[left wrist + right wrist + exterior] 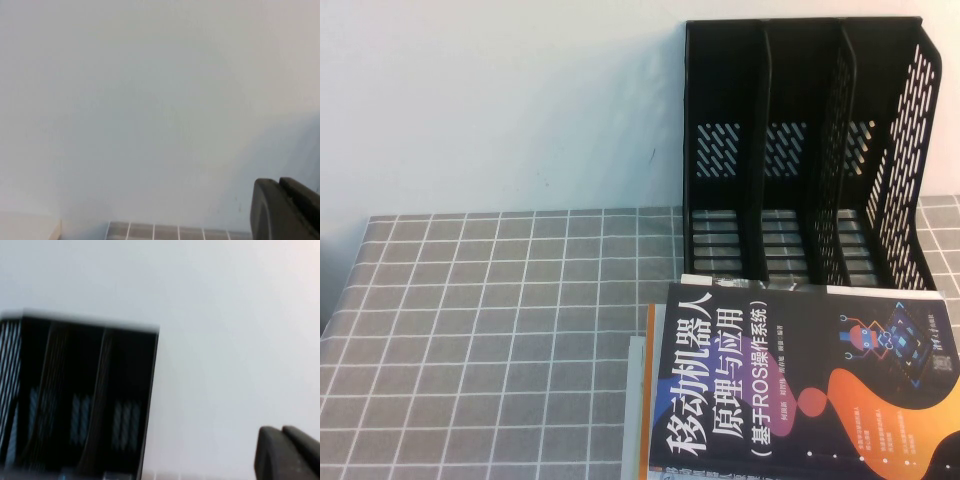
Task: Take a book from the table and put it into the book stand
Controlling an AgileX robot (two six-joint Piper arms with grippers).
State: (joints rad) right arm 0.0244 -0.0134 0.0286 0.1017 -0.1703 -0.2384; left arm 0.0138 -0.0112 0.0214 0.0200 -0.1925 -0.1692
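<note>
The dark navy book [800,390], with its white Chinese title and orange and purple blobs, lies flat on the table [500,330] at the front right, just in front of the book stand [800,150]. The black three-compartment stand is upright against the wall and its compartments are empty; it also shows in the right wrist view [80,400]. Neither gripper shows in the high view. My left gripper [277,182] is shut and empty, facing the white wall above the table's far edge. My right gripper [281,431] is shut and empty, held high and facing the stand and wall.
A white book edge [636,400] sticks out from under the navy book on its left side. A white wall [500,100] runs behind the table. The grid cloth spreads over the table's left half.
</note>
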